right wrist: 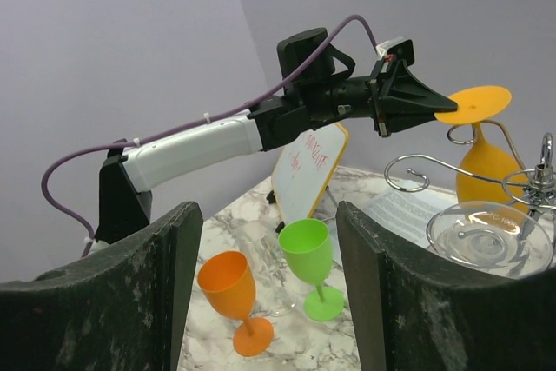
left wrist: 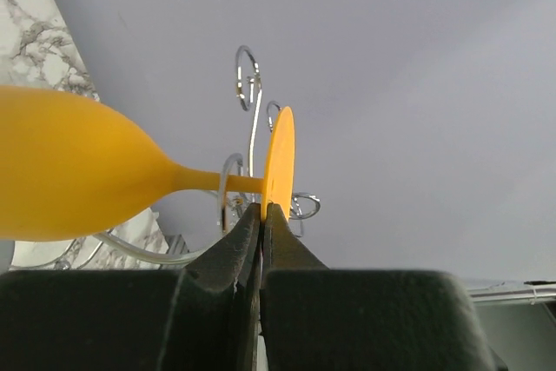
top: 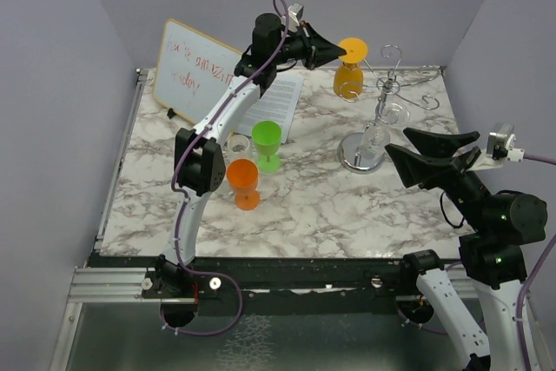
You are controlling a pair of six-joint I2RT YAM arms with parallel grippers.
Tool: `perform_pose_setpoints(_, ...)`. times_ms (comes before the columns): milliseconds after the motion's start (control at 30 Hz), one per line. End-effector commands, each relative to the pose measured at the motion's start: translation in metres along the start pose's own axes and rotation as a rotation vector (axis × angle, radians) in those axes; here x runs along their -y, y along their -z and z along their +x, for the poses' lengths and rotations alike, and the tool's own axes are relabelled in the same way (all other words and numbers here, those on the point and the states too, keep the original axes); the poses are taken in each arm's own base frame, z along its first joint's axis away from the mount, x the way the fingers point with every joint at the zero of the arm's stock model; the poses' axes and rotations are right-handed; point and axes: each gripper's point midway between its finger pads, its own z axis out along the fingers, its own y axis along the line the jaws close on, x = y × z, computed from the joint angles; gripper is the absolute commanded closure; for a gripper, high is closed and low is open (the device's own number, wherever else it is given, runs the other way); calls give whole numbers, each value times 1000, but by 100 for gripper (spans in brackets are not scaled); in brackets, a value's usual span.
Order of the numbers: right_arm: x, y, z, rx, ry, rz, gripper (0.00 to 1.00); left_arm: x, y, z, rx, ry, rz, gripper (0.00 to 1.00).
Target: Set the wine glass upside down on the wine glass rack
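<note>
The yellow wine glass (top: 347, 81) hangs upside down, bowl down and foot up, just left of the wine glass rack (top: 383, 109). My left gripper (top: 337, 49) is shut on the edge of its round foot (left wrist: 280, 161). In the left wrist view the stem crosses one of the rack's curled wire arms (left wrist: 228, 193); I cannot tell whether it sits inside the loop. The rack's disc base (top: 356, 161) stands on the marble table. A clear glass (right wrist: 488, 232) hangs upside down on the rack. My right gripper (top: 400, 142) is open and empty, right of the rack.
A green glass (top: 268, 142), an orange glass (top: 244, 182) and a clear glass (top: 236, 143) stand upright at table centre-left. A whiteboard (top: 191, 71) leans at the back left, with a printed sheet (top: 276, 102) beside it. Grey walls enclose the table.
</note>
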Motion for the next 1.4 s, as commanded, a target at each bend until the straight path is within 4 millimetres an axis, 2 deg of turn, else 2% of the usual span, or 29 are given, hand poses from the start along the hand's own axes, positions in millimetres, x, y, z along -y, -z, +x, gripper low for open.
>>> perform_pose_setpoints(0, 0, 1, -5, 9, 3, 14, 32, 10, 12, -8, 44, -30, -3, 100)
perform_pose_setpoints(367, -5, 3, -15, 27, 12, 7, 32, 16, 27, 2, 45, -83, -68, 100)
perform_pose_setpoints(467, -5, 3, -13, 23, 8, 9, 32, 16, 29, 5, 40, -84, -72, 95)
perform_pose_setpoints(667, -3, 3, -13, 28, 6, 22, 32, 2, 34, 9, 37, -111, -130, 87)
perform_pose_setpoints(833, 5, 2, -14, 31, 3, 61, 32, -2, 47, 7, 63, -190, -199, 72)
perform_pose_setpoints(1000, 11, 0, -7, 14, -10, 79, 32, 6, 68, 11, 98, -264, -235, 56)
perform_pose_setpoints(1167, 20, -1, 6, -36, -31, 113, 31, 9, 99, 28, 96, -370, -299, 46)
perform_pose_setpoints(1200, 21, -2, 9, -50, -35, 116, 31, 8, 107, 31, 106, -389, -330, 44)
perform_pose_setpoints(1367, 31, 0, 25, -110, -91, 169, 30, -25, 156, 45, 159, -469, -542, 35)
